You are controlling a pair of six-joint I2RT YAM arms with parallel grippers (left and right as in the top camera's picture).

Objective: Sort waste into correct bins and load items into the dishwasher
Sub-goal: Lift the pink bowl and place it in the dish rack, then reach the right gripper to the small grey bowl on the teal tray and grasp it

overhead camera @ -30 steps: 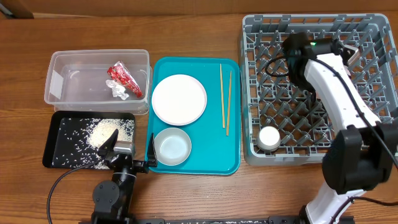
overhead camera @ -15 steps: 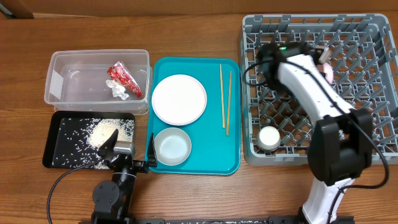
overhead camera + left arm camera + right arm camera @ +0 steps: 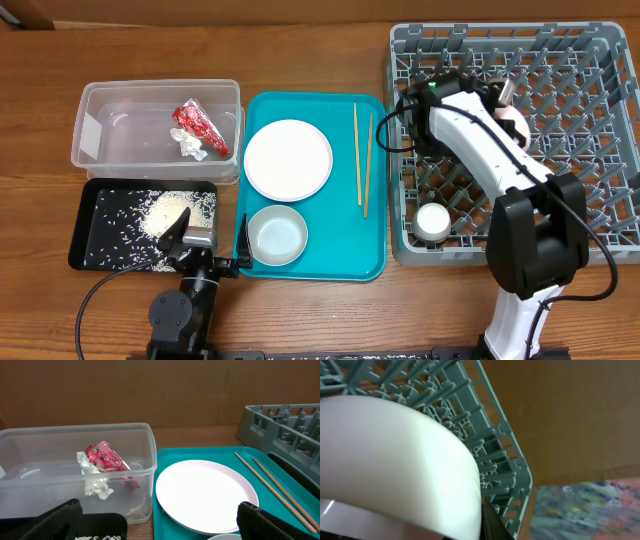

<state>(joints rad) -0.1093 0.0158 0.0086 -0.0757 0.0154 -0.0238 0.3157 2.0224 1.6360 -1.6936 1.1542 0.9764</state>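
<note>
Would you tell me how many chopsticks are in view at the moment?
2. One chopstick lies on the teal tray just right of the round plate; the second chopstick lies beside it, nearer the dish rack. None appears hidden.

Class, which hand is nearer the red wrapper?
Left. The left hand is by the black tray, close to the wrapper; the right hand is far off over the dish rack.

Brown wood-grain tabletop (image 3: 300, 40); teal tray (image 3: 340, 250); grey grid-patterned dish rack (image 3: 600, 60); clear tub (image 3: 100, 130) with red, silver-lined wrapper (image 3: 200, 125); black tray (image 3: 78, 250) speckled with white rice (image 3: 180, 208); white plate (image 3: 288, 160) and cup (image 3: 434, 221); pale grey bowl (image 3: 277, 235); tan chopsticks (image 3: 358, 150); pink bowl (image 3: 395, 460), seemingly near white up close
</note>
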